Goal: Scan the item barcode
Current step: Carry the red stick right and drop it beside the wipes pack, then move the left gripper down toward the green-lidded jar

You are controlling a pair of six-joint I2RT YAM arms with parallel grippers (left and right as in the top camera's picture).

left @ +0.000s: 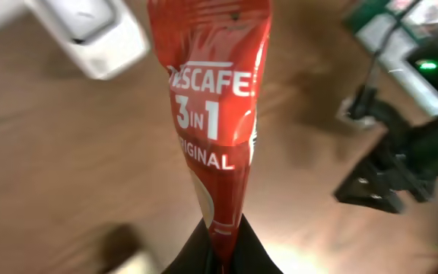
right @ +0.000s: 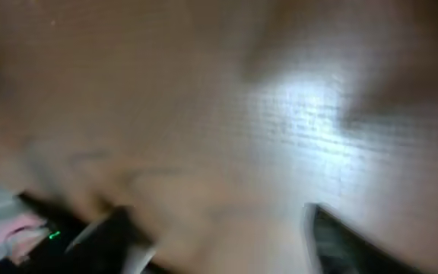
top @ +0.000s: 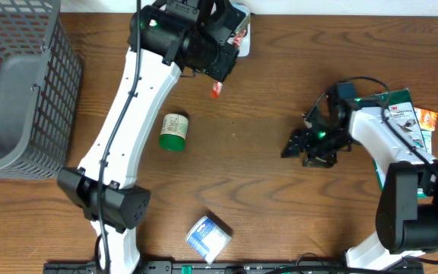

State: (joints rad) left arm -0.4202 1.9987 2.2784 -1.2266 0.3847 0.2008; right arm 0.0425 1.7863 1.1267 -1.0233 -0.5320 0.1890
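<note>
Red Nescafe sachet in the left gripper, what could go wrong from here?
The red foil Nescafe sachet is pinched only at one narrow end by the left gripper, so it may slip or swing.
No barcode shows on its printed front, so the code may end up turned away from the white box-shaped device, probably the scanner.

Robot lab: wooden table [top: 265,183], plastic basket [top: 65,76]

White arm links [top: 154,87], black joints [top: 120,207] (green lights [top: 322,135]), black cables [top: 132,76]
</note>
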